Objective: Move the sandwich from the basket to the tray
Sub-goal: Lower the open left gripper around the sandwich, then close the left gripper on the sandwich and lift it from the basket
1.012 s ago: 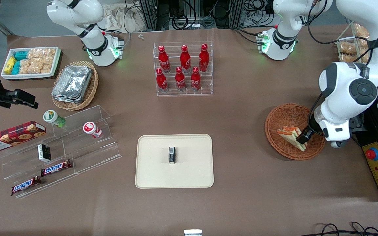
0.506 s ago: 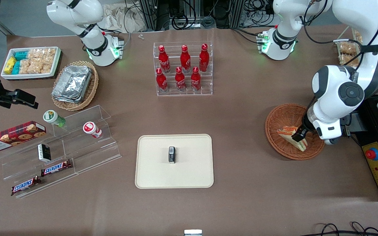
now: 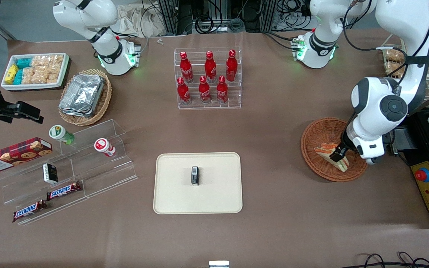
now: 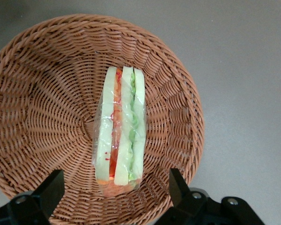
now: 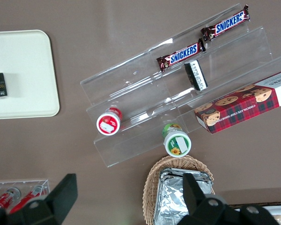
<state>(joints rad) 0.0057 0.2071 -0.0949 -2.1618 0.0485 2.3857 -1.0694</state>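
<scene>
Sandwich (image 3: 327, 150) lying in the basket (image 3: 317, 136), from the middle of the weave out toward the 4 o'clock wall. Clear wrap, white bread, orange-red and green layers edge-up toward the wrist camera. Not lifted.

Gripper (image 3: 336, 153) above the basket, at the sandwich's 4 o'clock end. Fingers (image 4: 47, 190) spread wide, one on each side of that end, with bare wicker showing between each finger and the wrap. No contact to be seen; nothing pinched.

Basket on the counter (image 3: 281, 230) toward the working arm's end, at about 3 o'clock from the tray (image 3: 173, 195) and well apart from it.

Tray flat on the counter, cream, near the front camera. On its middle a small dark box (image 3: 195, 175), upright; the rest of the tray surface bare.

At 12 o'clock from the tray, a clear rack of red bottles (image 3: 207, 78), six in two rows.

At 9 o'clock from the tray, clear acrylic steps (image 3: 99, 175) carrying two round tubs (image 3: 104, 146), a small dark packet, a cookie box (image 3: 13, 154) and two Snickers bars (image 3: 63, 190).

At 10 o'clock from the tray, an oval wicker basket of foil trays (image 3: 84, 96). At 11 o'clock from that basket, a white bin of snack packets (image 3: 35, 70), toward the parked arm's end of the counter.
</scene>
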